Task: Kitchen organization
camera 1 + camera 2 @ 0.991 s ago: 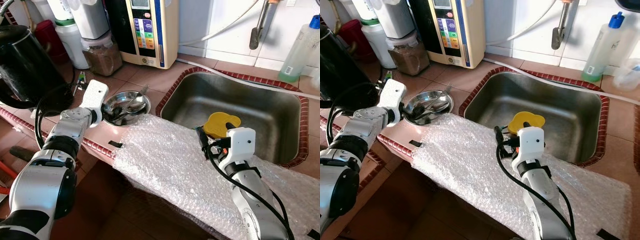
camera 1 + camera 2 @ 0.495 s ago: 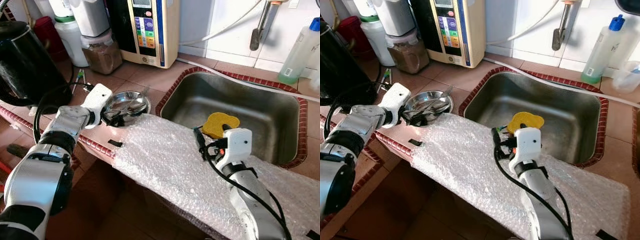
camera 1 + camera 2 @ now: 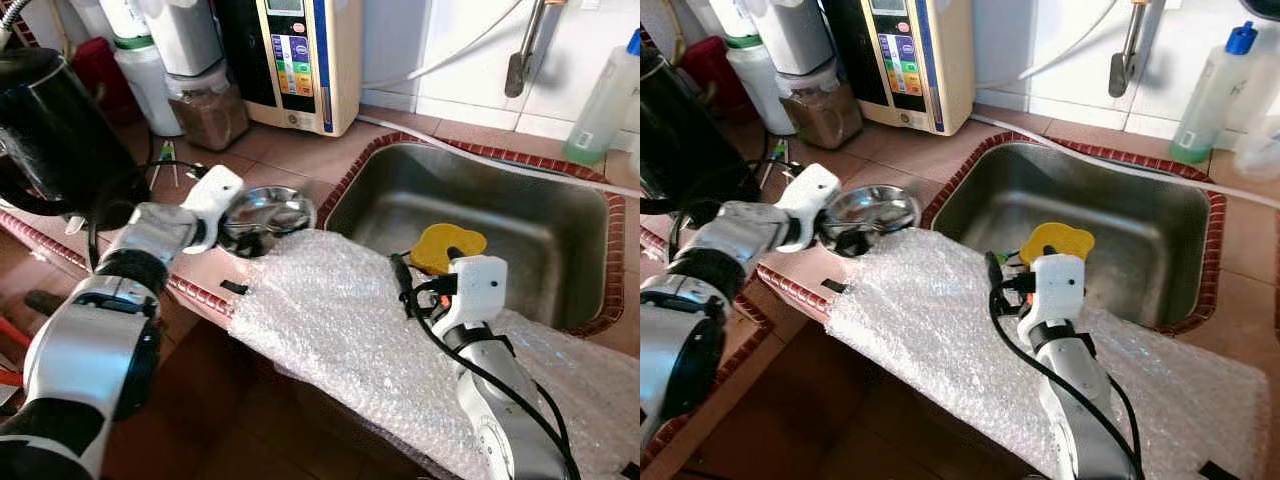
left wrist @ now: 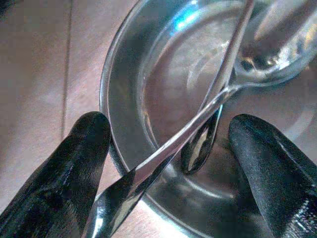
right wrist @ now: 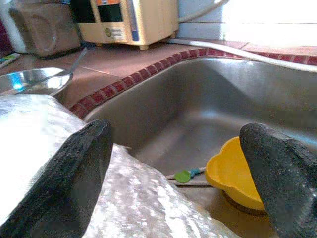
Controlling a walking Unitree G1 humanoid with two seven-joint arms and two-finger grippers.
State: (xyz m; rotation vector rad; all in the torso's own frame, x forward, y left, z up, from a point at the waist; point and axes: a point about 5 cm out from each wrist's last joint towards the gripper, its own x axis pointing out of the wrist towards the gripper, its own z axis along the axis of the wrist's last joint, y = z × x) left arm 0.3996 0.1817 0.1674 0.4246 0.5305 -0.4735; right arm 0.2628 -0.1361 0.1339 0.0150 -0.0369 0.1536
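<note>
- Eye views: the left gripper point(image 3: 240, 222) is reaching at the near rim of a steel bowl point(image 3: 272, 210) on the tiled counter point(image 3: 300, 155), beside the sink point(image 3: 480, 215). The right gripper point(image 3: 420, 290) is hovering over bubble wrap point(image 3: 330, 320), a yellow dish point(image 3: 445, 245) lying in the sink just beyond it.
- Left wrist view: the fingers point(image 4: 74, 163) are standing spread apart, straddling the bowl's rim and a spoon point(image 4: 198, 119) resting across it.
- Right wrist view: the fingers point(image 5: 74, 173) are gaping wide, gripping nothing, the yellow dish sitting between and beyond them.
</note>
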